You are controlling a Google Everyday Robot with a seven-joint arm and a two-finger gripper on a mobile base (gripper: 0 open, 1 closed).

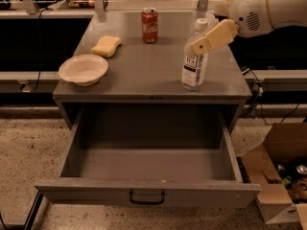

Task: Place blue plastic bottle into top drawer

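Note:
The blue plastic bottle, clear with a white cap and white label, stands upright on the right side of the grey cabinet top. My gripper comes in from the upper right on a cream arm and lies across the bottle's upper part, just below the cap. I cannot tell whether it touches the bottle. The top drawer is pulled wide open below the cabinet top and is empty inside. Its dark handle sits at the centre of the front panel.
A red soda can stands at the back of the top. A yellow sponge and a white bowl lie on the left side. An open cardboard box stands on the floor right of the drawer.

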